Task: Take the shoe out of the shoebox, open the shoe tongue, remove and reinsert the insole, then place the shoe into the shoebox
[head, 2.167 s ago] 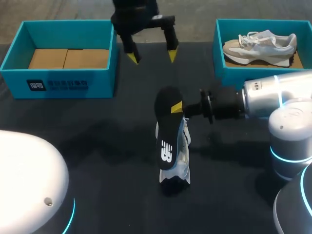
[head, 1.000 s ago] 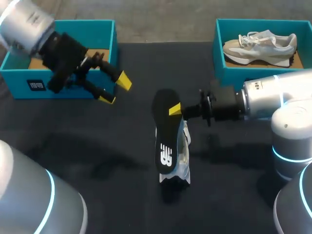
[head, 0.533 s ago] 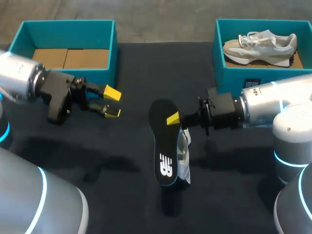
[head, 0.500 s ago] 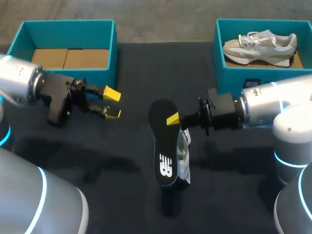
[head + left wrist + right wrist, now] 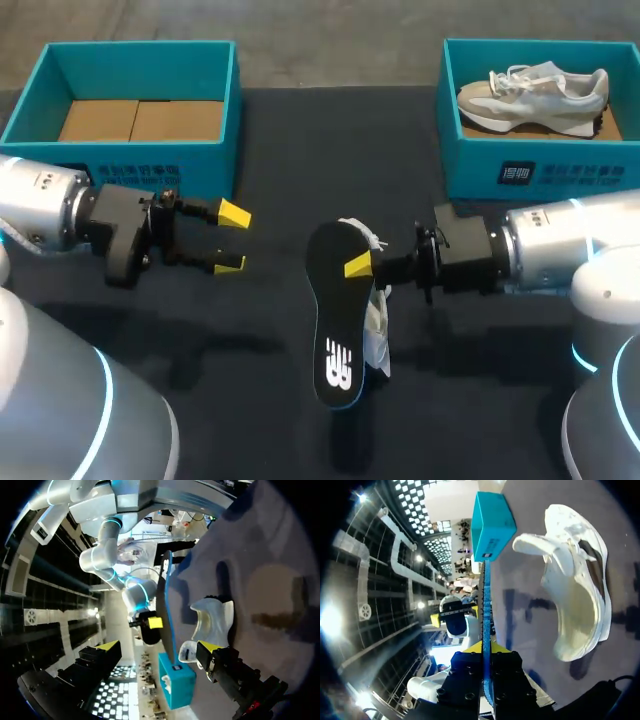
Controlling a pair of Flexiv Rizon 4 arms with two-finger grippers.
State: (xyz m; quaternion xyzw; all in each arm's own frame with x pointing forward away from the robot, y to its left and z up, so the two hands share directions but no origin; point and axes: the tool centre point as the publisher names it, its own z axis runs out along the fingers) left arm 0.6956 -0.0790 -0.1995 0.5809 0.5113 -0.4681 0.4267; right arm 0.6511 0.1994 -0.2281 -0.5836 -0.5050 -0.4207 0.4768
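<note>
Black insole [image 5: 335, 300] is held up in the air on edge just left of the white shoe [image 5: 378, 322] | right gripper [image 5: 358, 266] is clamping the insole's far end, fingers pinching both faces | left gripper [image 5: 232, 239] is hovering well left of the shoe, fingers apart, holding nothing | shoe is lying on the dark table [image 5: 270, 400], outside both teal shoeboxes [image 5: 130, 172].

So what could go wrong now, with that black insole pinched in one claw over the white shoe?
1. The right claw grips the insole only near one end, so the long free part could swing or slip out.
2. The shoe on the table is held by nothing. The left claw is open and apart from it, so pushing the insole in may just shove the shoe away.
</note>
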